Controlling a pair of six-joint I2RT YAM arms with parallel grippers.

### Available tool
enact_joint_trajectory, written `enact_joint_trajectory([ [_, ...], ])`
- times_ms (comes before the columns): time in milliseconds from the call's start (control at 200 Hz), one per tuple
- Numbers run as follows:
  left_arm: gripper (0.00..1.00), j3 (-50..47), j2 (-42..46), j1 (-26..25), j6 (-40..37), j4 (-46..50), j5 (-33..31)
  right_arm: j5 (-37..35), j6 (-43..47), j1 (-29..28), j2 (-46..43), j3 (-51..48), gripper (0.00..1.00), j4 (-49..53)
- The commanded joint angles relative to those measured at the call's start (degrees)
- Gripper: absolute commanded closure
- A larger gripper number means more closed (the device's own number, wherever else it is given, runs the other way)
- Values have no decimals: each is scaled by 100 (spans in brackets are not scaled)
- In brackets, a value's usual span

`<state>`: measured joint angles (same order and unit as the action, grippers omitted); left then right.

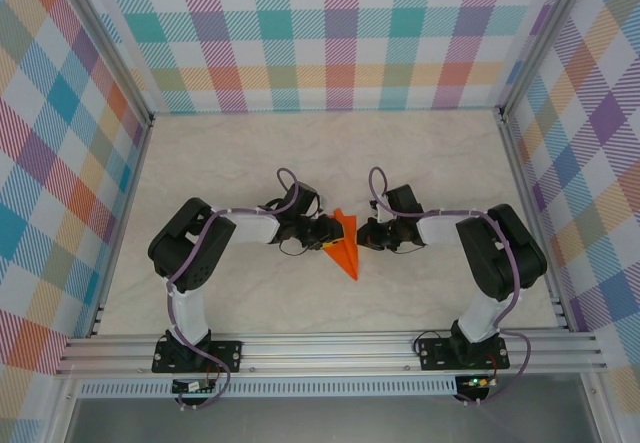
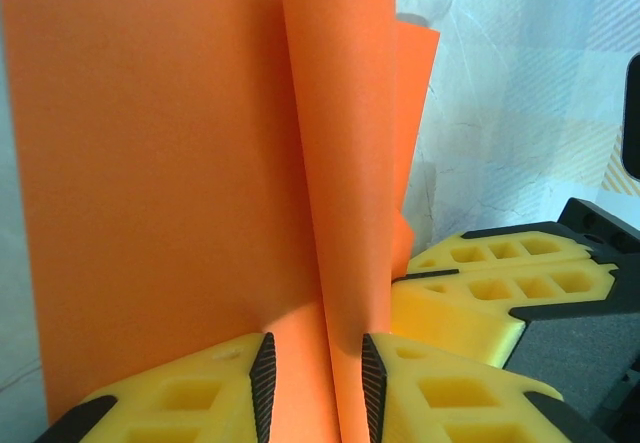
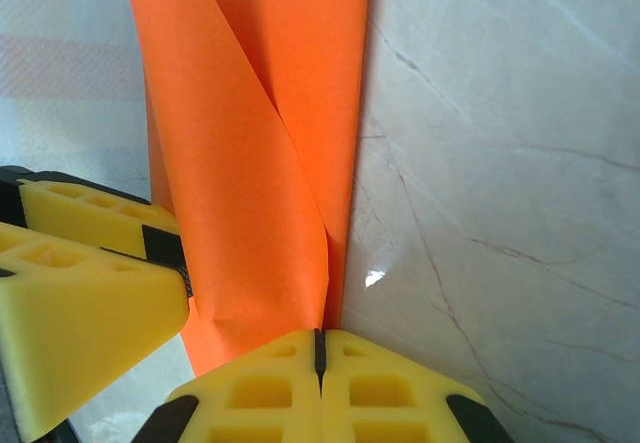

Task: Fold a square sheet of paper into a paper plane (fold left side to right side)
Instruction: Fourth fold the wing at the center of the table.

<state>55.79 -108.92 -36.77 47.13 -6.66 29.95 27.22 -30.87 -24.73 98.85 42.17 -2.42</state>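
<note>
The square sheet of paper (image 1: 346,248) is a creased, pointed orange shape in the middle of the table, between my two grippers. My left gripper (image 1: 330,231) is at its left side. In the left wrist view its jaws (image 2: 315,373) stand apart, and a raised fold of the paper (image 2: 160,163) runs up between the pads without being pinched. My right gripper (image 1: 364,235) meets the paper from the right. Its tips (image 3: 320,348) are pressed together where the crease of the lifted paper (image 3: 250,163) ends, and they appear to nip that edge.
The marble-patterned tabletop (image 1: 250,153) is ringed by plaid walls and aluminium rails (image 1: 330,348). The right gripper's yellow fingers (image 2: 500,288) show close beside the left jaws. The left gripper's fingers (image 3: 80,293) sit just left of the paper in the right wrist view.
</note>
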Motion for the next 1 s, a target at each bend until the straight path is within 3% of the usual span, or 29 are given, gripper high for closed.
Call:
enact_joint_trajectory([
  [0,67,51,71,-58,-55,109,4,-271,7,-25,160,39,100,586],
  [180,66,117,543,-58,-166,323,-121,-396,-22,-40,276,112,100,955],
  [305,74,247,601,-62,-168,366,42,-454,-4,-41,354,157,100,1026],
  [645,81,942,-114,-242,-129,308,343,-508,37,-99,426,225,100,1082],
  [1000,82,1039,-400,-242,-162,518,-11,-567,82,-137,434,283,100,1206],
])
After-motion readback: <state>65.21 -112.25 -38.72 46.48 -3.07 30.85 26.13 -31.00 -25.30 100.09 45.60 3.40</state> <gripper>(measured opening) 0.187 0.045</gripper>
